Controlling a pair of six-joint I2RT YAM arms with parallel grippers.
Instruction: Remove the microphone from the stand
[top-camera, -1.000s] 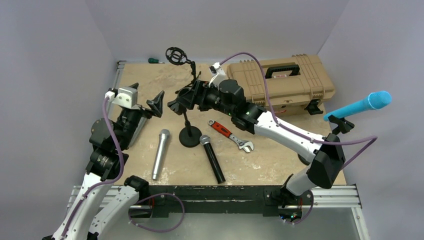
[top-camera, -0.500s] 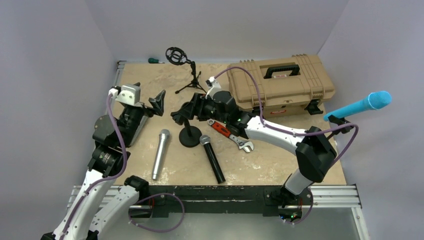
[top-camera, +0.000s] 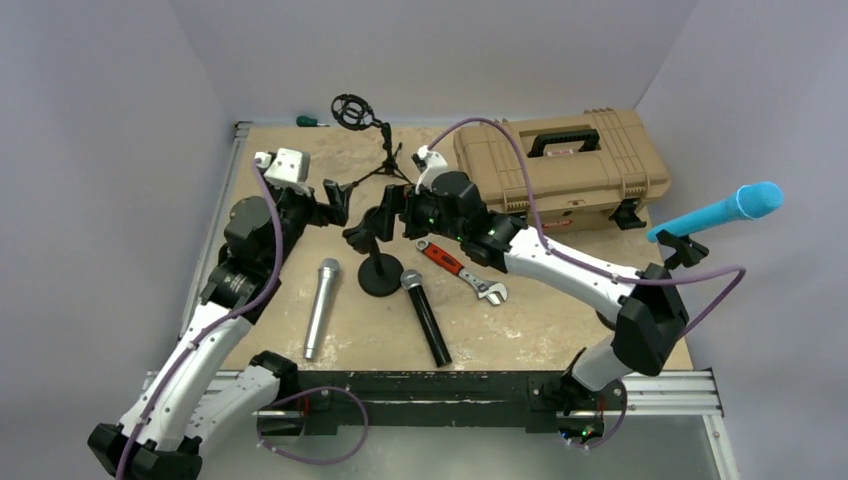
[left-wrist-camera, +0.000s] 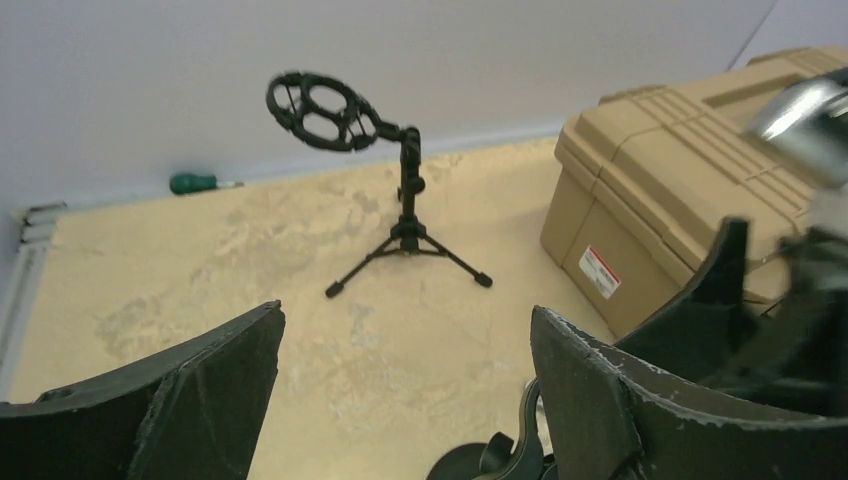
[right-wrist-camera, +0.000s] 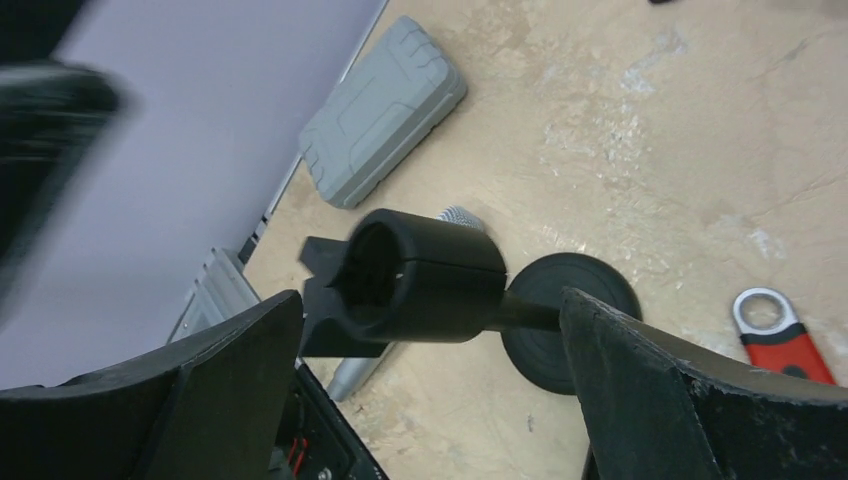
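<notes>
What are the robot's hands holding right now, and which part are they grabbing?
Nothing is held. The right gripper is open around the stand's empty clip; the left gripper is open too.

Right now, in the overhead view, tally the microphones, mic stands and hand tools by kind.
Microphones: 3 (silver microphone, black microphone, blue microphone)
Stands: 3 (round-base stand, tripod stand, side stand)
Hand tools: 2 (wrench, screwdriver)
Total: 8

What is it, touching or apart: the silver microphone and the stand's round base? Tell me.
Apart. The top view shows a strip of bare tabletop between the head of the silver microphone and the stand's round base.
</notes>
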